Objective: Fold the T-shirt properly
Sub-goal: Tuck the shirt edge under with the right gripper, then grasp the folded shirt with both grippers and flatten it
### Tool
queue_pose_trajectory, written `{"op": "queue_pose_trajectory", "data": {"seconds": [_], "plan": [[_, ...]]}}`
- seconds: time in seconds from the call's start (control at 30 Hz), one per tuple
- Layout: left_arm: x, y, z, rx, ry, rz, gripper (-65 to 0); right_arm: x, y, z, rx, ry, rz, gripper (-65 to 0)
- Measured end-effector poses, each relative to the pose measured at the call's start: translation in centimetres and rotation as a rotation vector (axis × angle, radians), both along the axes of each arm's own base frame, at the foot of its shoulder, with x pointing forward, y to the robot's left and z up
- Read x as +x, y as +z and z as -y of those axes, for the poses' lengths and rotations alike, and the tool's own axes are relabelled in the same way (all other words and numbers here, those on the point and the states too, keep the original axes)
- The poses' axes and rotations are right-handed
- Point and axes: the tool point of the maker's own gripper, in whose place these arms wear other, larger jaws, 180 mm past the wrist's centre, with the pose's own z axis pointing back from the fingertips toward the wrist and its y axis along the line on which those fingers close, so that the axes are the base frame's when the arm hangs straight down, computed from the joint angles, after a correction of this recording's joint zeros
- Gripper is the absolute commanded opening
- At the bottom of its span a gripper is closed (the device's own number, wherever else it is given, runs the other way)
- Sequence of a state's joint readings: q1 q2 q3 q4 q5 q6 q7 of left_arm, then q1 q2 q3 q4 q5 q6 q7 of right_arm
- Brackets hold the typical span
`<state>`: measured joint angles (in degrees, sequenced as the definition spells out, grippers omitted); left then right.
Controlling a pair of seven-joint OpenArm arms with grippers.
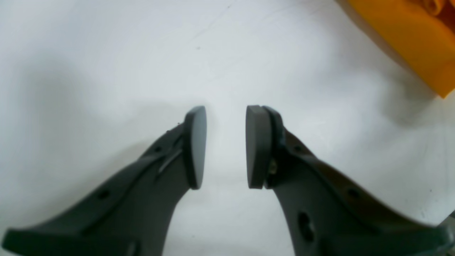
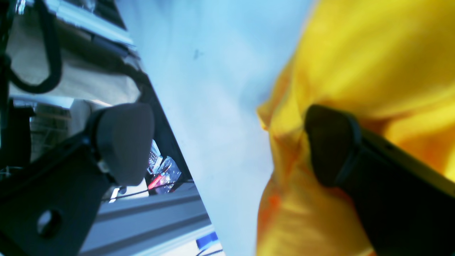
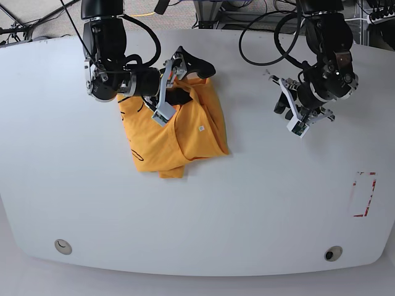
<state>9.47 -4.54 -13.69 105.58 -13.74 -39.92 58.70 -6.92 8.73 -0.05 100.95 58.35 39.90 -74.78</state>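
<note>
The orange-yellow T-shirt [image 3: 185, 132] lies bunched and partly folded on the white table [image 3: 247, 203], left of centre, with a small white tag [image 3: 200, 128] showing and black lettering [image 3: 133, 145] along its left edge. My right gripper [image 3: 190, 80] is at the shirt's far edge, open wide. In the right wrist view, one pad [image 2: 330, 142] lies against the rumpled T-shirt [image 2: 373, 53] and the other pad [image 2: 124, 142] is clear of the cloth. My left gripper [image 1: 226, 108] hovers over bare table, mostly closed with nothing between its pads. A corner of the T-shirt [image 1: 408, 35] shows at that view's top right.
A red-and-white marking [image 3: 364, 194] sits on the table near its right edge. Two round fittings [image 3: 62, 246] [image 3: 333, 253] lie near the front edge. Black cables [image 3: 265, 37] hang behind both arms at the far edge.
</note>
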Motion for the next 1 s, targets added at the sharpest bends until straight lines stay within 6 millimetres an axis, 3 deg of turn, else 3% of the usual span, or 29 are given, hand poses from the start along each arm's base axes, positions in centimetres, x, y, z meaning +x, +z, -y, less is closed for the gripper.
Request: {"op": "queue_pose_trajectory", "data": {"seconds": [0.13, 0.2, 0.37, 0.6, 0.8, 0.9, 1.0], "plan": [[0.1, 0.1, 0.0, 0.000, 0.000, 0.005, -47.8, 0.5, 2.7, -0.4, 0.027, -0.001, 0.097, 0.0], [0.1, 0.5, 0.0, 0.005, -0.003, 0.014, -47.6, 0.8, 3.5, 0.4, 0.019, -0.013, 0.133, 0.0], [0.6, 1.6, 1.1, 0.011, -0.043, 0.053, -47.5, 2.9, 3.2, 5.3, -0.075, -0.133, 0.159, 0.0], [0.4, 1.7, 3.2, 0.009, -0.112, 0.054, -47.5, 3.8, 2.5, 7.2, -0.085, -0.163, 0.144, 0.0], [0.5, 2.6, 7.9, -0.020, -0.248, 0.085, -47.5, 4.2, 1.3, 8.6, -0.136, -0.185, 0.129, -30.1], [0.0, 3.2, 11.9, -0.059, -0.358, 0.102, -47.5, 5.6, 1.3, 9.2, -0.200, -0.192, 0.167, -43.0], [-0.9, 3.5, 14.8, -0.097, -0.423, 0.104, -47.5, 7.9, 2.1, 9.9, -0.260, -0.209, 0.229, -50.1]]}}
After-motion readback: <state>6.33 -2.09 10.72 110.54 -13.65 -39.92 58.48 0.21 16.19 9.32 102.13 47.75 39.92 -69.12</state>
